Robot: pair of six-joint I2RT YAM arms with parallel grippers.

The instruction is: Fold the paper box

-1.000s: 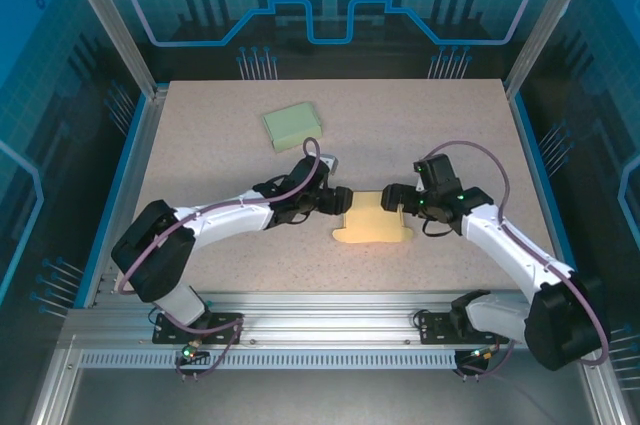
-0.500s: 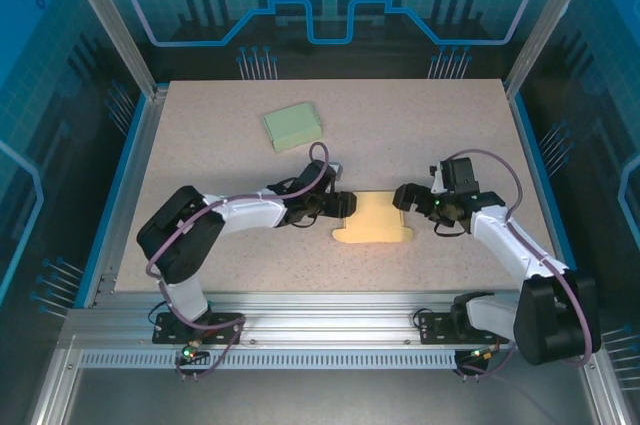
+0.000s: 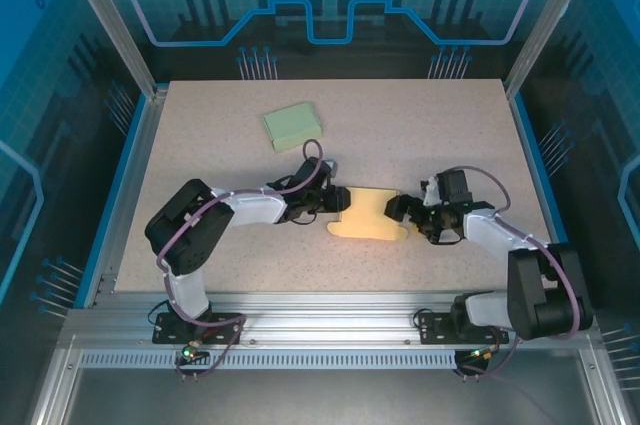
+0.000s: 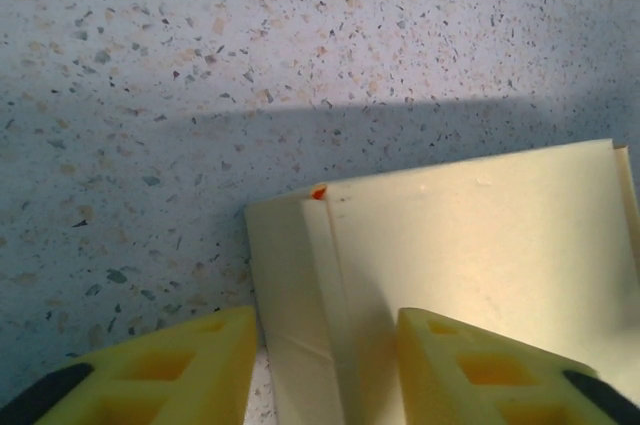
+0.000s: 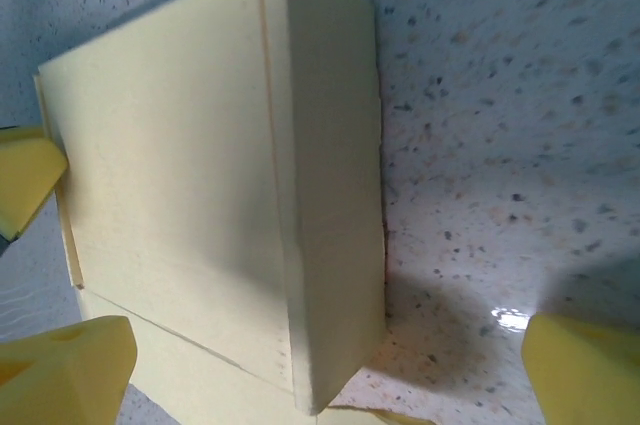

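Paper box (image 3: pixel 368 217): pale yellow, lying on the table (image 3: pixel 220 145) toward its front, between both grippers. Left gripper (image 3: pixel 340 202): jaws narrowed yet apart, astride the box's left edge. Right gripper (image 3: pixel 404 211): jaws wide, box's right end between them. Green block (image 3: pixel 292 126): well apart, rear left

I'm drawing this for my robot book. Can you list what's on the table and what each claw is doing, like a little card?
table: speckled beige
yellow paper box: side walls up, front flap spread out, near the middle
green box: far side, left of centre, apart from both arms
left gripper: jaws apart, astride the yellow paper box's left flap
right gripper: wide open at its right edge
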